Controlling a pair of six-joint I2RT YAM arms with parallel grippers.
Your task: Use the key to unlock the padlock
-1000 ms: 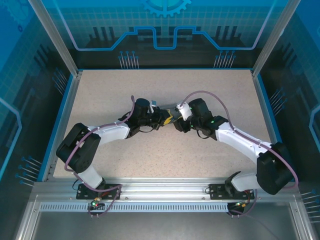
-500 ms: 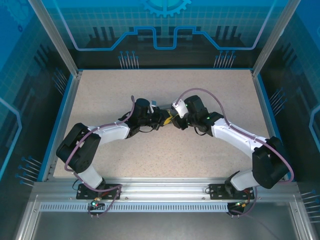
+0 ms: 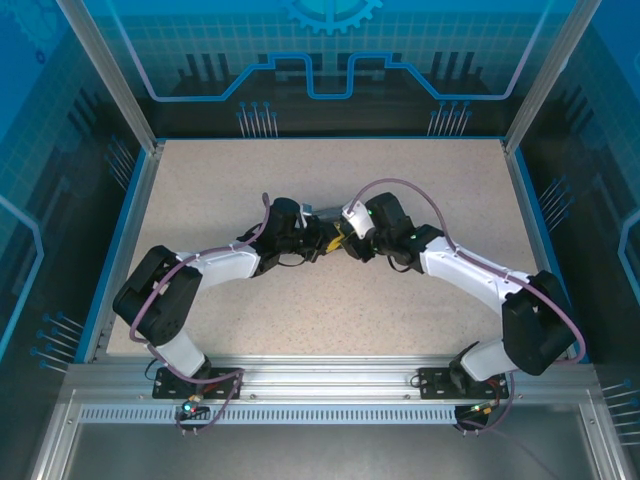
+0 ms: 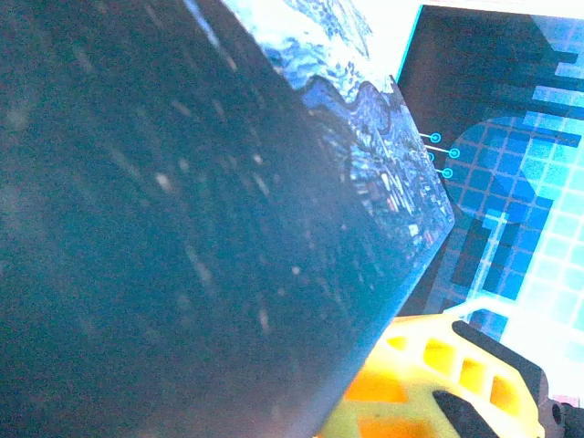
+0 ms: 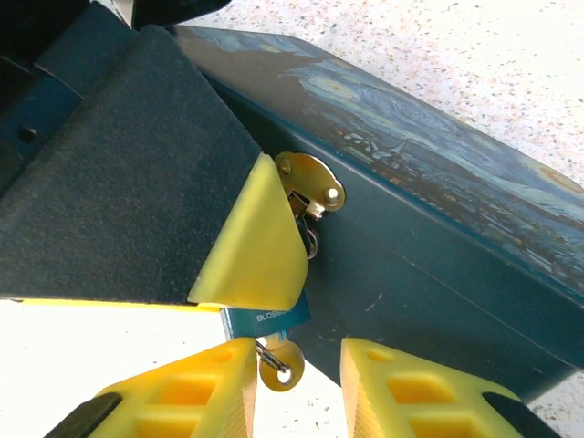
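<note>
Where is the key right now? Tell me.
In the right wrist view, the key sits low centre, just under the padlock on the box front, between the spread fingers of the right gripper.

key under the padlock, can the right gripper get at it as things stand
Probably yes. The key sticks out below the padlock, in the gap between the open fingers of the right gripper, with nothing across it. A finger of the left gripper sits just above, against the box, leaving the key uncovered.
</note>
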